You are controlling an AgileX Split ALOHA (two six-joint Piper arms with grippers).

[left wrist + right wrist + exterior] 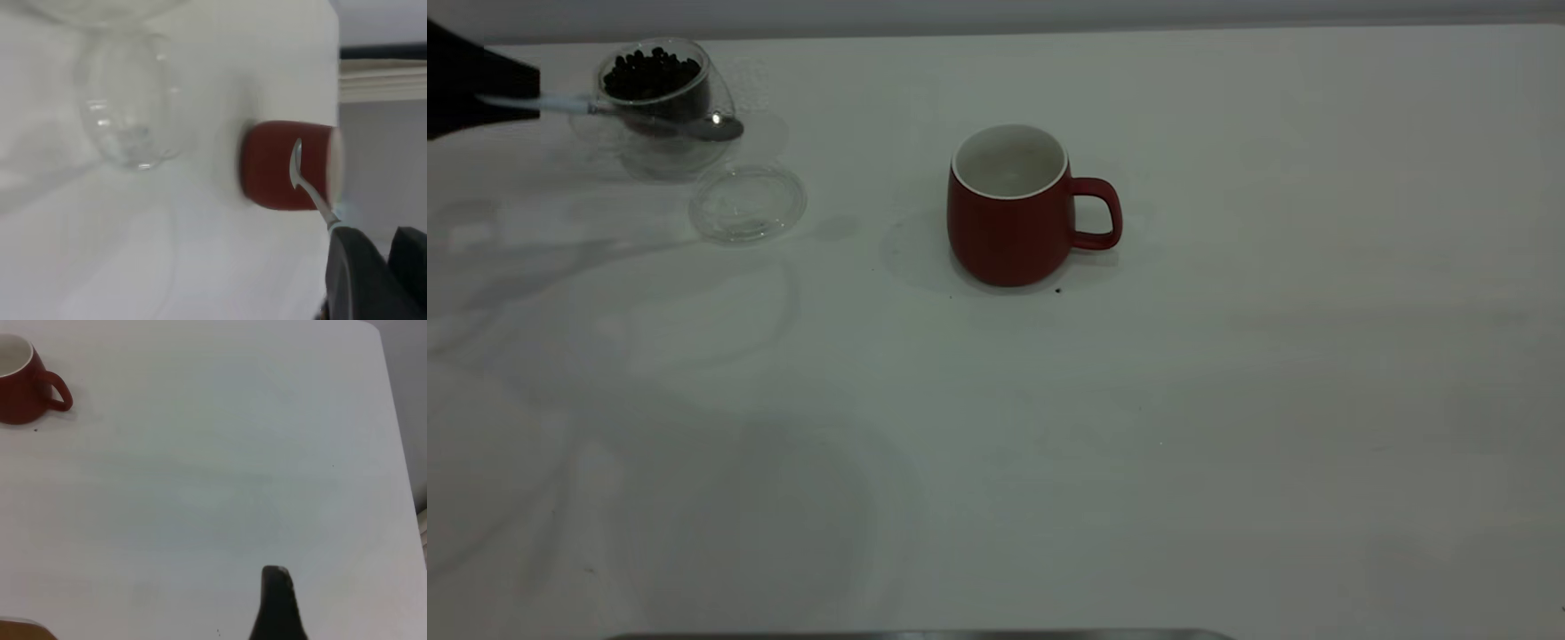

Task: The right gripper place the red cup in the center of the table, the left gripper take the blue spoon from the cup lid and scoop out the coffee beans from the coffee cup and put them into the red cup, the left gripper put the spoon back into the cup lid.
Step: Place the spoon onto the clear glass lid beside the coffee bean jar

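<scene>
While the white table (1227,400) lies bare around the red cup (1009,213) — left tool (480,84) grips the blue spoon (618,111).

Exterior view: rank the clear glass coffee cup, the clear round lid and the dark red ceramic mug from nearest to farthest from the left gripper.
1. Clear glass coffee cup with beans, far left, just beyond the left gripper, which holds the pale blue spoon.
2. Clear round lid, lying just in front of the cup.
3. Dark red ceramic mug, mid-table.

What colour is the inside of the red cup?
White, clearest in the exterior view: red cup.
</scene>
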